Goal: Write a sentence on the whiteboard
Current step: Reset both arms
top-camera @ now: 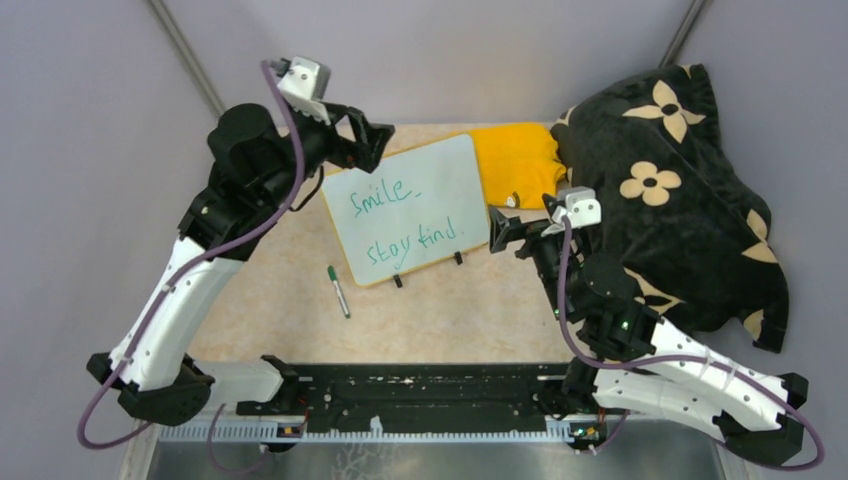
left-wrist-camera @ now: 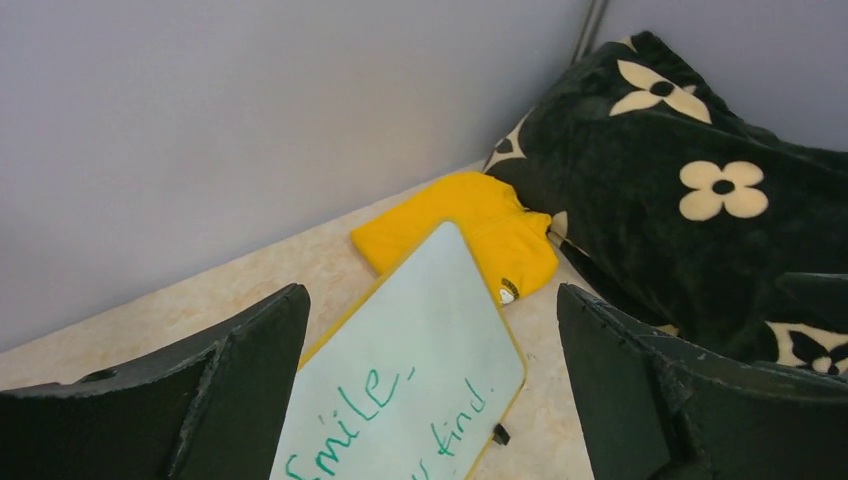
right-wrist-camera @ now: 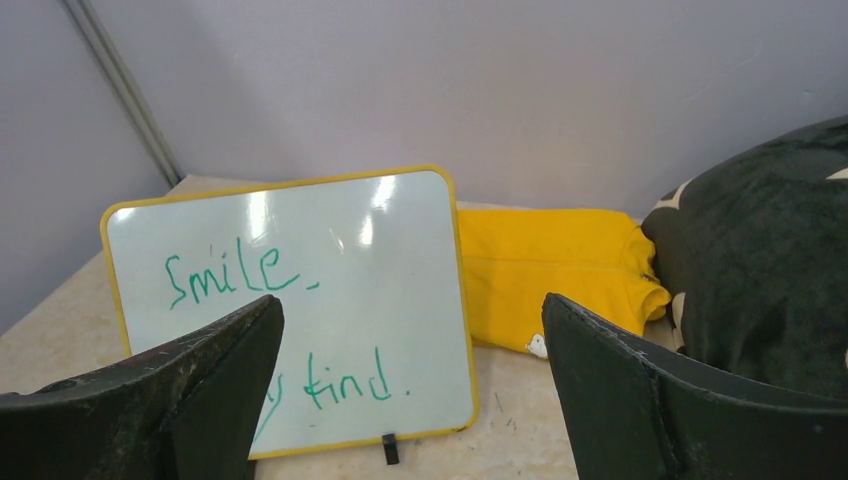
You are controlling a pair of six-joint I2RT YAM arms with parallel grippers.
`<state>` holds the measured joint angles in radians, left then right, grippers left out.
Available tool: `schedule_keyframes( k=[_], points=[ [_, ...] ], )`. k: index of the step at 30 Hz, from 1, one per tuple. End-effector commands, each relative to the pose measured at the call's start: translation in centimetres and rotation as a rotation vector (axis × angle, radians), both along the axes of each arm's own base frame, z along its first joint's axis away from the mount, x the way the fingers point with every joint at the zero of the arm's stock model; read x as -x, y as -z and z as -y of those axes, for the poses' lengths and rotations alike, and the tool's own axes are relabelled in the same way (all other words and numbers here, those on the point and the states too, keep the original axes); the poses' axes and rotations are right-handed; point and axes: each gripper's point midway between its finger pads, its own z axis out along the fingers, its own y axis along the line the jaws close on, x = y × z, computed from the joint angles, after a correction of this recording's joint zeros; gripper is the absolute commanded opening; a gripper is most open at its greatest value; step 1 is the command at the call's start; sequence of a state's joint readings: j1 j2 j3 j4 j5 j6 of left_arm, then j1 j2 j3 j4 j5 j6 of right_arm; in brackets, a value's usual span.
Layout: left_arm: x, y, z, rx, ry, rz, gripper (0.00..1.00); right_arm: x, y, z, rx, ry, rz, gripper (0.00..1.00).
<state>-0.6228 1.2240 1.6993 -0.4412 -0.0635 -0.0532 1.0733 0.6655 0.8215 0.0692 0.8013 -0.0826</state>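
Observation:
The whiteboard (top-camera: 412,208) lies on the beige table with a thin yellow rim and small black clip feet. The sentence (top-camera: 400,215) is written on it in green marker, "Smile" above "stay kind". The board also shows in the left wrist view (left-wrist-camera: 420,340) and the right wrist view (right-wrist-camera: 340,300). My left gripper (top-camera: 375,140) hovers open and empty at the board's far left corner. My right gripper (top-camera: 503,232) is open and empty just off the board's right edge. A green marker (top-camera: 339,291) lies on the table near the board's lower left corner.
A folded yellow cloth (top-camera: 517,160) lies against the board's far right side. A big black blanket with cream flowers (top-camera: 680,190) fills the right of the table. Grey walls close in the back and sides.

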Motion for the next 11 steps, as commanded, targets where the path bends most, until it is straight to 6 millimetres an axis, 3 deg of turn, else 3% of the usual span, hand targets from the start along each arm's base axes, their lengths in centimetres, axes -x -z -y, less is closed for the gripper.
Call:
schedule_keyframes(
  k=[1, 5, 6, 11],
  points=[
    [0.1, -1.1, 1.5, 0.004, 0.020, 0.050, 0.99, 0.2, -1.6, -0.3, -0.057, -0.019, 0.020, 0.99],
    [1.2, -0.1, 0.2, 0.054, -0.005, 0.078, 0.99, 0.5, -2.4, 0.3, -0.086, -0.013, 0.027, 0.99],
    [1.3, 1.2, 0.1, 0.049, -0.010, 0.062, 0.99, 0.6, -2.6, 0.5, -0.096, -0.012, 0.032, 0.99],
    [2.3, 3.4, -1.3, 0.087, -0.042, 0.021, 0.99, 0.6, -2.7, 0.7, -0.118, -0.008, 0.045, 0.99]
  ],
)
